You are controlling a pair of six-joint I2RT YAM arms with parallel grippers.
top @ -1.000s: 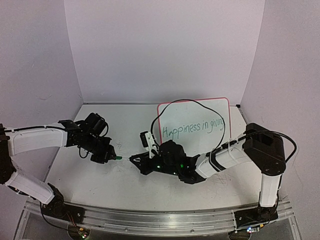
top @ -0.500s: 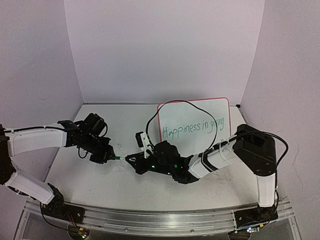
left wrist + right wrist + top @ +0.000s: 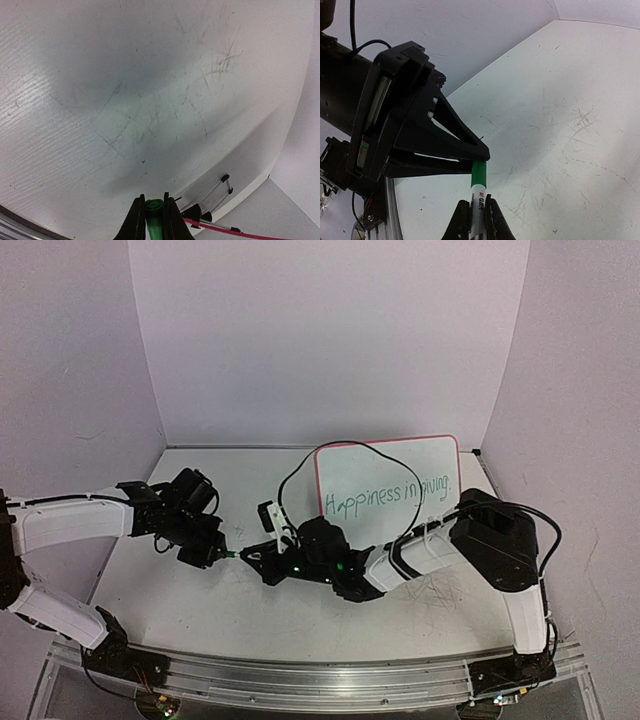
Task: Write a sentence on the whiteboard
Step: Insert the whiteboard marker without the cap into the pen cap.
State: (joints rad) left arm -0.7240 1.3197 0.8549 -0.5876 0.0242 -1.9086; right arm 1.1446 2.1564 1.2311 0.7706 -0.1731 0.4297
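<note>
**A:** Quick, left gripper [image 3: 218, 554]?

**B:** Jaws narrow, pinched on the green end of a green marker [image 3: 478, 179]. The left wrist view shows it best: the green tip sits squeezed between the two black fingers [image 3: 136, 220].

**A:** Right gripper [image 3: 479, 210]?

**B:** Also narrow, clamped on the same marker, lower down on the white labelled barrel. So the marker bridges the two grippers, one on each end, tips almost meeting.

**A:** Where is that on the table [image 3: 250, 615]?

**B:** Middle, slightly left, low over the scuffed white top. I can't tell if the marker touches the surface.

**A:** Whiteboard [image 3: 440, 455]?

**B:** Back right of the table, standing up by the rear wall. It has a red-pink rim, and one bottom corner shows in the left wrist view. Both grippers are in front of it and to its left, clear of it.

**A:** Sentence [image 3: 372, 499]?

**B:** One thin green line across the middle of the board: "Happiness in", then a word that looks like "giving." A black cable [image 3: 340, 447] loops in front of the board and crosses that last word.

**A:** Anything else?

**B:** Grey scratch marks on the table near the right arm.
</note>
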